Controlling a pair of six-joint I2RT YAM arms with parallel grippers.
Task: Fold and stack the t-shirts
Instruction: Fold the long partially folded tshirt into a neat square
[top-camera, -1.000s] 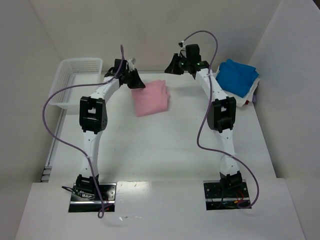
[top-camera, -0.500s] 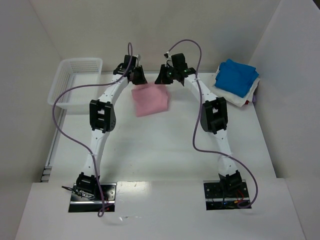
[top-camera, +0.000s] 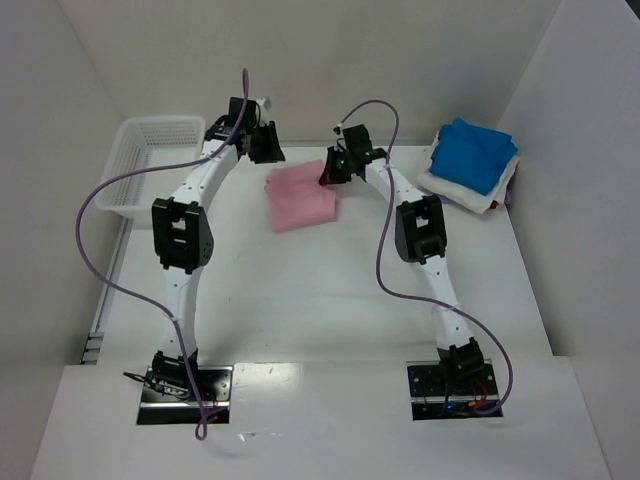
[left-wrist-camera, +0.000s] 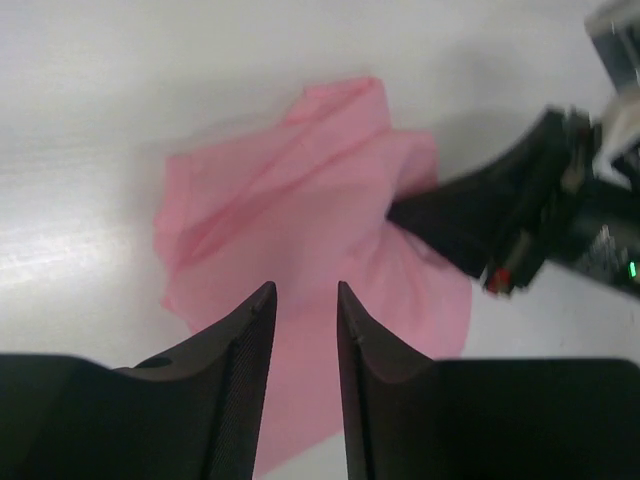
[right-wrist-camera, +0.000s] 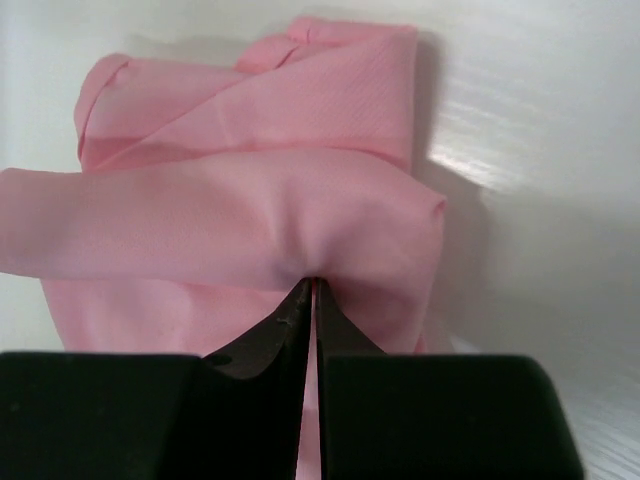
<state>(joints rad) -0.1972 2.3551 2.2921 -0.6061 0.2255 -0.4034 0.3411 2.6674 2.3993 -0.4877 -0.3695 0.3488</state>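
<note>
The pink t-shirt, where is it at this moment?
In the top view the pink t-shirt lies at the table's far middle; the right gripper pinches its far right corner, and the left gripper hovers open near its far left corner.

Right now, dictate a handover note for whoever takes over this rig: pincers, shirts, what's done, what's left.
Left pincer: open, empty, hovering near the light pink folded cloth t-shirt.
Right pincer: shut on a fold near that shirt's far right corner.
Bright blue folded cloth t-shirt lies on the white cloth t-shirt at the far right of the table.
Done: blue stacked on white; pink looks folded, lying apart from the stack.
Left: probably tidy the pink fold, then carry it onto the stack.
</note>
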